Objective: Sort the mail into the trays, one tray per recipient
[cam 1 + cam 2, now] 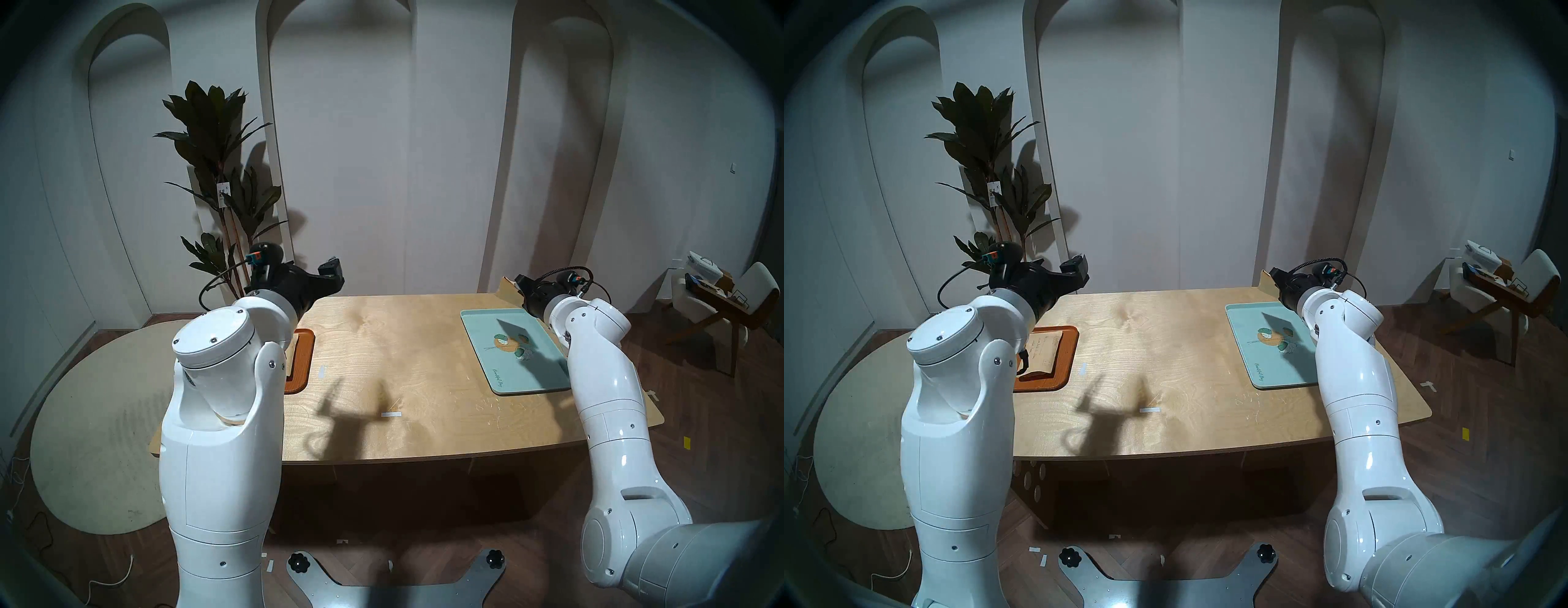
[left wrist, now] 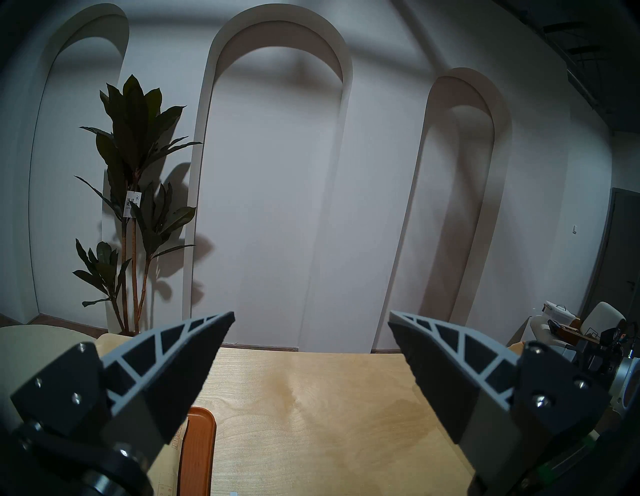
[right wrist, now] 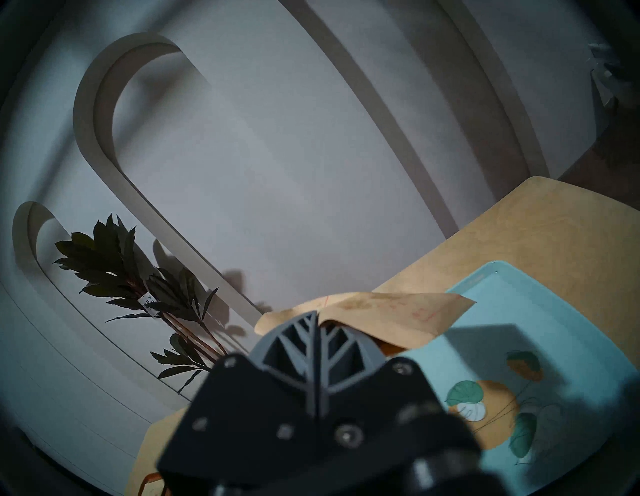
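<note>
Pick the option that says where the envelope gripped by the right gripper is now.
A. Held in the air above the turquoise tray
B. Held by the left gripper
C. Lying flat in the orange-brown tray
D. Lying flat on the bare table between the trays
A: the right gripper is shut on the envelope, which hangs over the turquoise tray and casts a shadow on it.

We find the surface point(image 1: 407, 365) bare across its centre; only two small tape strips point(image 1: 391, 414) lie there, flat and passable. At 9 o'clock the orange-brown tray point(image 1: 1069, 352) and the left arm point(image 1: 220, 424) block passage. At 3 o'clock the turquoise tray point(image 1: 479, 339) and the right arm point(image 1: 602, 382) obstruct the edge.
</note>
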{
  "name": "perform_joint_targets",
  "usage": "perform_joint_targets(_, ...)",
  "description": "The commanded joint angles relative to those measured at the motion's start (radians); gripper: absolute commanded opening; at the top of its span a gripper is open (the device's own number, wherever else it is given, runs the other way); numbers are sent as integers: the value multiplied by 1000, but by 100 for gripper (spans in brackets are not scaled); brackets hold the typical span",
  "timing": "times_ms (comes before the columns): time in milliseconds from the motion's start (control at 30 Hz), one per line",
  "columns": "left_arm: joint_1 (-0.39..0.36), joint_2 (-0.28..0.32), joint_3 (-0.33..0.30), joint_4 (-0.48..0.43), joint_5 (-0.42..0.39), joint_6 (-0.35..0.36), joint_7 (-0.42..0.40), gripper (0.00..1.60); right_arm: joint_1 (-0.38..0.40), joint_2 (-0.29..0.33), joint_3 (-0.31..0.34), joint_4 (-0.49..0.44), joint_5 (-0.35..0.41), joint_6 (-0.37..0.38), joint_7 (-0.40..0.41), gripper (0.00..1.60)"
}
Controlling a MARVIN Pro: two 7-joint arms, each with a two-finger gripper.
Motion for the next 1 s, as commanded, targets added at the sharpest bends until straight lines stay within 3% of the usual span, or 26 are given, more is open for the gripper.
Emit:
perform_joint_targets(0, -12, -1, -2, -21, 2, -10, 3, 160, 7, 46, 15, 19, 1, -8, 45, 0)
perform_joint_targets(667, -12, 2, 0, -21, -3, -12, 7, 160, 1, 61, 11, 109, -21, -34, 98, 0)
perform_joint_targets(967, -12, 4, 1, -21, -5, -12, 9, 160, -17, 69, 3, 109, -29, -3, 91, 0)
